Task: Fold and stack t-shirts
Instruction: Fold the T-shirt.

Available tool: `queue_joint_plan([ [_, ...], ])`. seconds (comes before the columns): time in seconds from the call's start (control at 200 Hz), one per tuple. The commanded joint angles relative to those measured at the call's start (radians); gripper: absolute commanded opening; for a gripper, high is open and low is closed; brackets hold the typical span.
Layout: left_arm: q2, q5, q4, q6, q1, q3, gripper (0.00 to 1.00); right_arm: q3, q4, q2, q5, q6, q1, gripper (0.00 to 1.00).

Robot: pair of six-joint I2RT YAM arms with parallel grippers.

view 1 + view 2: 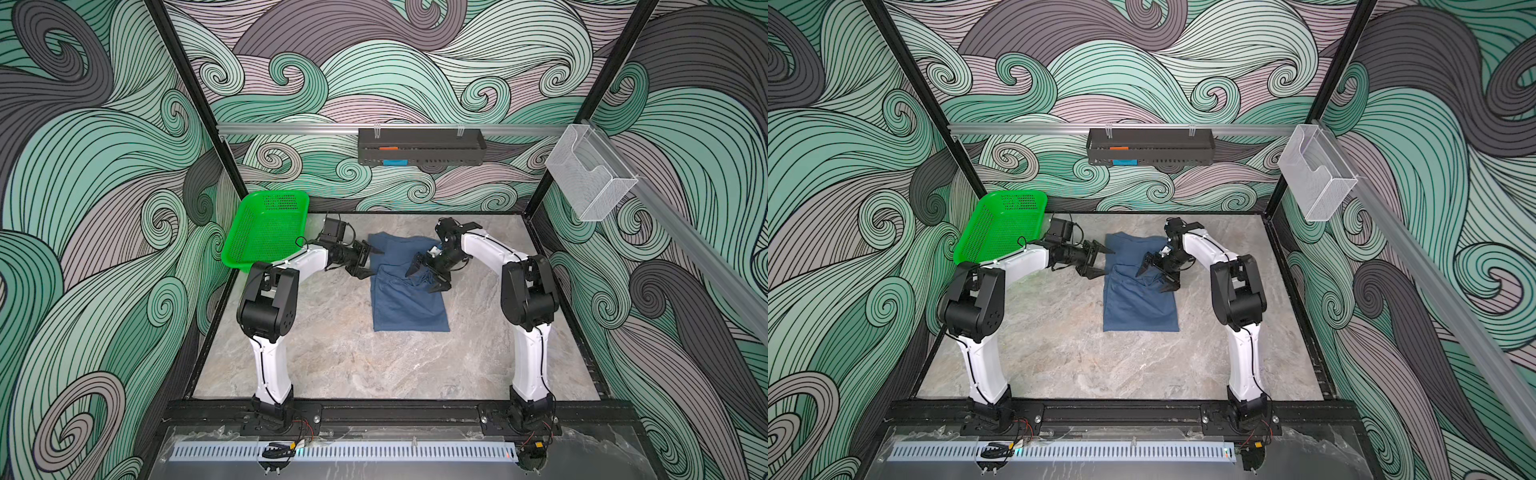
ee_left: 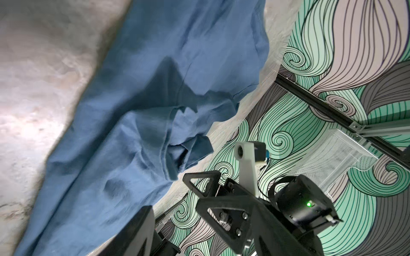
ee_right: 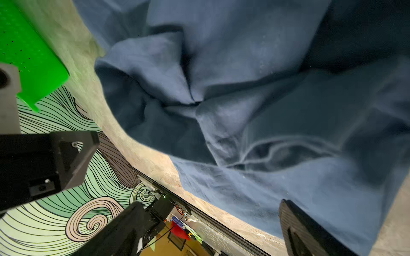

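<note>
The slate-blue t-shirt (image 1: 409, 299) (image 1: 1140, 303) lies on the marble table, folded lengthwise into a narrow strip with rumpled folds near its middle. My left gripper (image 1: 376, 262) (image 1: 1108, 262) is open beside the strip's left edge, towards its far end, with nothing between its fingers. My right gripper (image 1: 420, 281) (image 1: 1150, 282) hangs open over the strip's right edge near the middle. In the right wrist view the creased t-shirt (image 3: 255, 110) fills the frame past the open right gripper (image 3: 213, 235). The left wrist view shows the bunched t-shirt (image 2: 137, 124).
A green mesh basket (image 1: 266, 232) (image 1: 1000, 228) (image 3: 28, 55) leans at the table's far left corner, just behind the left arm. On the back wall rail hangs a black tray (image 1: 419, 146). A wire holder (image 1: 590, 174) hangs on the right rail.
</note>
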Motion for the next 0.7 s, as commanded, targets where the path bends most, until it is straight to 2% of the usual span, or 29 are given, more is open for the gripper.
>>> queue_joint_plan([
  [0.0,-0.011,0.020,-0.024,0.027,0.001,-0.013,0.72,0.041,-0.012,0.057,-0.031,0.036,0.014,0.98],
  [0.3,-0.001,0.032,-0.032,0.040,0.001,-0.015,0.72,0.172,-0.004,0.142,-0.055,0.095,0.025,0.98],
  [0.695,-0.009,0.040,-0.023,0.058,0.001,-0.087,0.71,0.343,-0.005,0.253,-0.063,0.140,0.007,0.98],
])
